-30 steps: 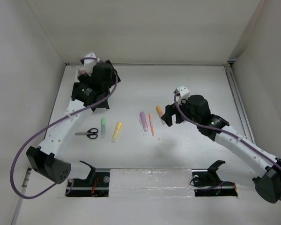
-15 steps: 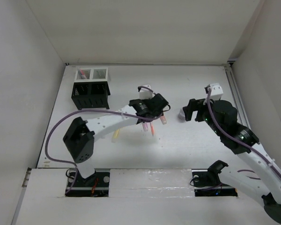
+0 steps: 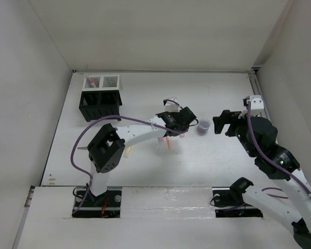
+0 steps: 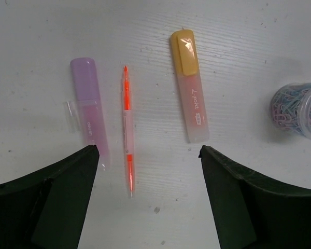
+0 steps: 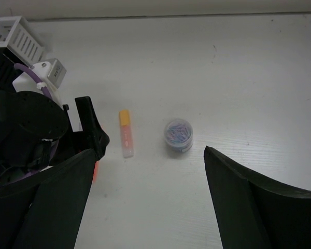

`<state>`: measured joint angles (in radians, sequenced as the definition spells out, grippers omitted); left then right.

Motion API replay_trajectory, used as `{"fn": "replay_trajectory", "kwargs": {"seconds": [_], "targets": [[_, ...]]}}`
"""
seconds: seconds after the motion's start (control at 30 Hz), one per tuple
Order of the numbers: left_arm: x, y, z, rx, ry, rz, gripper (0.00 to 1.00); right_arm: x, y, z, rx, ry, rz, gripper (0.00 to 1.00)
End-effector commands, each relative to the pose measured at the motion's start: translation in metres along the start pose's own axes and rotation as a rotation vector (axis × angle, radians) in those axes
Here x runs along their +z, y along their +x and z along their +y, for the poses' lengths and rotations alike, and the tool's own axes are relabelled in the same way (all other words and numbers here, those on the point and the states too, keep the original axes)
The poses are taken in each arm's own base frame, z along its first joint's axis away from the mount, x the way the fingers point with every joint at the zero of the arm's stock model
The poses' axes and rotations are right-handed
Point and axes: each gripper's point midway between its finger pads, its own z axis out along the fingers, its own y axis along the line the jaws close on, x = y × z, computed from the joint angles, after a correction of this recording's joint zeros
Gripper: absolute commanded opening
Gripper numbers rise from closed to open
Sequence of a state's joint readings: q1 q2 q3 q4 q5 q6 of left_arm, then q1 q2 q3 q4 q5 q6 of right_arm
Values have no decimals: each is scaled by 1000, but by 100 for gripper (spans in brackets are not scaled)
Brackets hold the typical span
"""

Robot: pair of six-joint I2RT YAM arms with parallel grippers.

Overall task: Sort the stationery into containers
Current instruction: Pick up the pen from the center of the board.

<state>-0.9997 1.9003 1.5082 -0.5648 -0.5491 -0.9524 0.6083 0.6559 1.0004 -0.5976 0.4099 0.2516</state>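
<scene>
Left fingers (image 4: 62, 202) hang wide and empty over the pen (image 4: 127, 129) between purple marker (image 4: 88, 111) and orange marker (image 4: 189, 98); right fingers (image 5: 249, 207), open wider, hang over the jar (image 5: 179, 136).

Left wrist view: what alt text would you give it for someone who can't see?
The left gripper, its two dark fingers wide open, looks down on a purple marker, a thin orange pen and an orange-capped marker lying side by side on a white table. A clear tub of coloured paper clips sits at the right edge.

Left arm (image 3: 137, 132) and right arm (image 3: 262, 136): white shells, black joint housings, black fingers (image 4: 52, 207) (a purple cable trails along each).
</scene>
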Motion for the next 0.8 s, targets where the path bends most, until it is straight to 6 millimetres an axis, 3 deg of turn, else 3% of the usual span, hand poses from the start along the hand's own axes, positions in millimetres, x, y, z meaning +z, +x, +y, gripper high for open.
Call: {"fn": "replay_trajectory", "kwargs": {"seconds": [0.0, 0.07, 0.2, 0.57, 0.77], "targets": [[0, -9, -14, -28, 20, -21, 75, 5, -2, 5, 11, -14, -6, 90], [2, -9, -17, -28, 20, -21, 72, 6, 0, 7, 11, -26, -3, 90], [7, -3, -15, -32, 10, -15, 56, 5, 1, 10, 15, -48, -7, 90], [42, 23, 5, -43, -76, 35, 55, 8, 3, 16, 9, -77, -8, 89], [50, 34, 14, -52, -96, 64, 55, 8, 2, 19, 3, -98, -11, 89]]}}
